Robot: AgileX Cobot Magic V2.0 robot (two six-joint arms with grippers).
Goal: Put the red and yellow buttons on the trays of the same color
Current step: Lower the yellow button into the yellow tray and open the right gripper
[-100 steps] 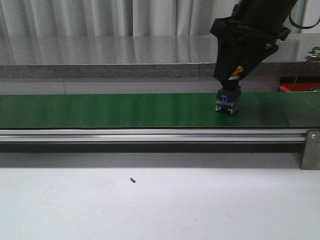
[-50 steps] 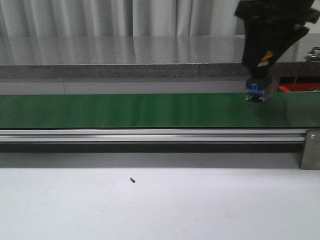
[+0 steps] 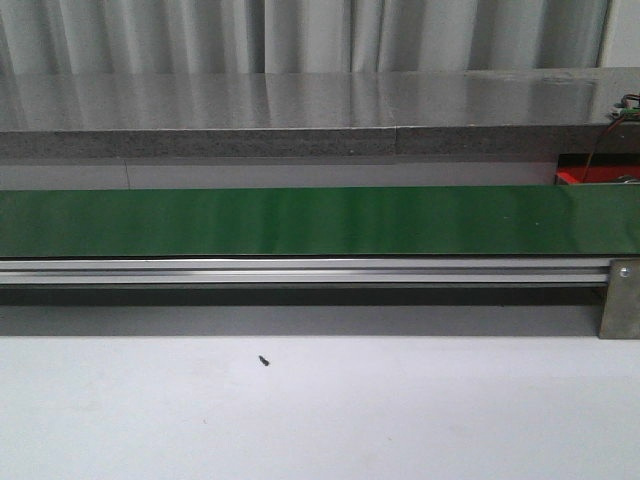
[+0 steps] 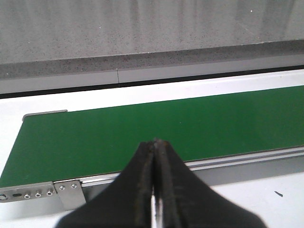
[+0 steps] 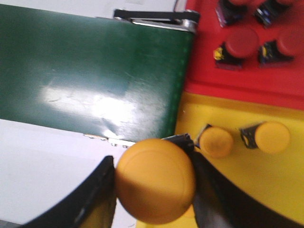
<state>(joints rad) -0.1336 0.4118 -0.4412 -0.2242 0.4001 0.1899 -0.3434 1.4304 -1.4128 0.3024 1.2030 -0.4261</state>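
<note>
We hold a yellow button [image 5: 155, 186] between the jaws of our right gripper [image 5: 154, 190], over the edge of the yellow tray [image 5: 228, 190], where 2 yellow buttons already lie. The red tray [image 5: 237, 76] holds red ones. Our left gripper [image 4: 154, 190] is closed empty near the green conveyor belt [image 4: 142, 133].

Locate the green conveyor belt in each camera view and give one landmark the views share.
Front view: green conveyor belt runs as a band across the whole width, behind the aluminium rail.
Left wrist view: it crosses the middle, beyond the shut left gripper.
Right wrist view: it fills the upper left, beside the red tray and yellow tray.
Shared landmark: the belt itself.
</note>
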